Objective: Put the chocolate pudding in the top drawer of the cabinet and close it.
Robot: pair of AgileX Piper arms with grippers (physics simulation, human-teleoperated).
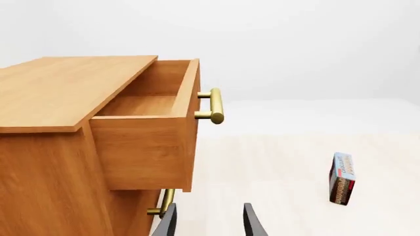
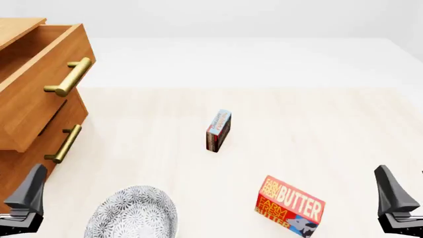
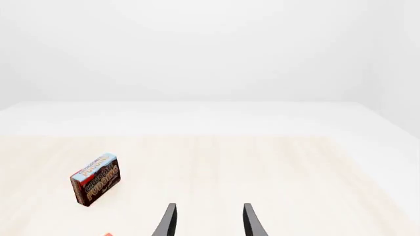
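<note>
The chocolate pudding (image 2: pixel 219 130) stands on edge on the table's middle, a small brown-red box with a light blue top; it also shows in the left wrist view (image 1: pixel 342 178) and the right wrist view (image 3: pixel 96 179). The cabinet (image 2: pixel 17 163) stands at the far left. Its top drawer (image 2: pixel 36 94) is pulled out, and its inside (image 1: pixel 141 104) is bare. My left gripper (image 1: pixel 208 219) is open and empty, low by the cabinet's front. My right gripper (image 3: pixel 208 219) is open and empty near the table's right front, well away from the pudding.
A red butter box (image 2: pixel 290 206) stands between the pudding and my right gripper. A patterned grey plate (image 2: pixel 132 214) lies at the front left near my left gripper. The lower drawer's brass handle (image 2: pixel 64 144) juts out beneath the open drawer's handle (image 2: pixel 69 77).
</note>
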